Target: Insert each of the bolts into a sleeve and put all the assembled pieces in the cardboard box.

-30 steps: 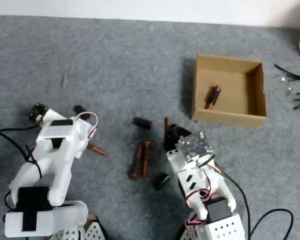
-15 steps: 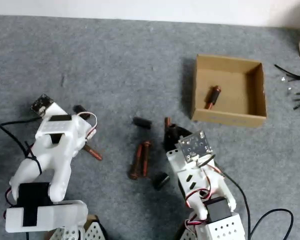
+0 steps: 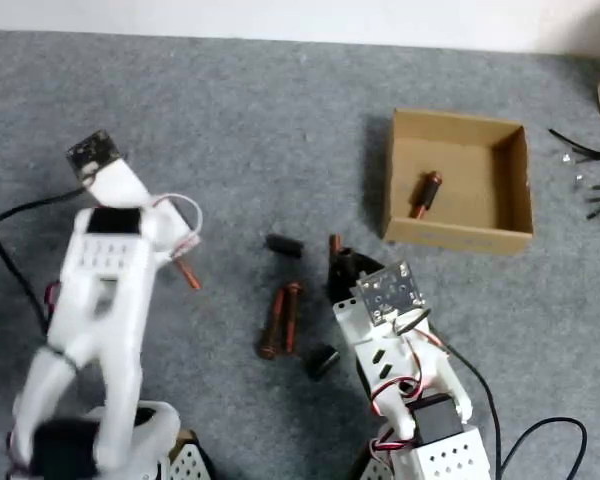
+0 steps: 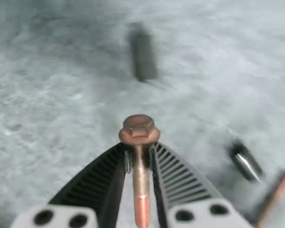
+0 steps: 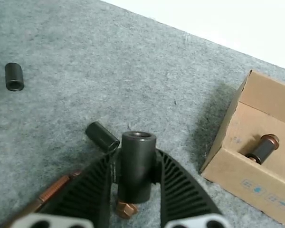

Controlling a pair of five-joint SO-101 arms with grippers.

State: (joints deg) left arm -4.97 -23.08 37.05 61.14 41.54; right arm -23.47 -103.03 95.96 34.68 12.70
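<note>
Presently the left gripper (image 4: 139, 151) pinches a bolt (image 4: 139, 129) by its shank; the right gripper (image 5: 135, 159) clamps a sleeve (image 5: 137, 171).

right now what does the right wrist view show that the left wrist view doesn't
Right wrist view: the right fingers clamp a black sleeve, and beyond them stands the cardboard box with an assembled piece lying inside. Left wrist view: the left fingers grip a copper bolt, head outward. Both: the grey mat with loose sleeves and a loose bolt lying on it. I cannot tell whether they are the same ones.
</note>
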